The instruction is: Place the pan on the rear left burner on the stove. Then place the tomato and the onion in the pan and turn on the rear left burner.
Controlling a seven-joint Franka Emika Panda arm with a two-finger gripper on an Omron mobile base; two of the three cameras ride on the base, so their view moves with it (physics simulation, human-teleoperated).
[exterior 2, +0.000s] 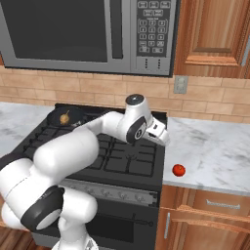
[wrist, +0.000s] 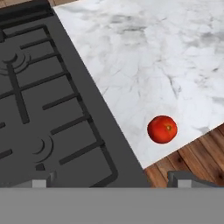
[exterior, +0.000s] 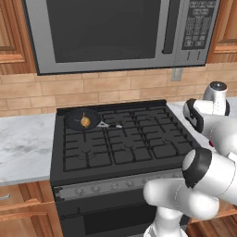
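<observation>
The black pan (exterior: pixel 74 120) sits on the stove (exterior: pixel 129 148) over the rear left burner, its silvery handle (exterior: pixel 110 125) pointing right. The tan onion (exterior: pixel 85 121) lies inside it; the right base view also shows the pan (exterior 2: pixel 54 117) with the onion (exterior 2: pixel 64 117). On the marble counter right of the stove, near the front edge, rests the red tomato (exterior 2: pixel 178 170). My gripper (exterior 2: pixel 163 137) hangs open over the stove's right edge, above and left of the tomato. In the hand view the tomato (wrist: pixel 162 129) lies ahead of the gripper (wrist: pixel 112 181), a little right of centre, nothing between the fingers.
A grey microwave (exterior: pixel 120 32) hangs above the stove. Knobs (exterior: pixel 111 185) line the silver front strip. Marble counter runs on both sides (exterior: pixel 23 143) (exterior 2: pixel 215 141). Wooden cabinets and a drawer (exterior 2: pixel 219 205) sit below the right counter.
</observation>
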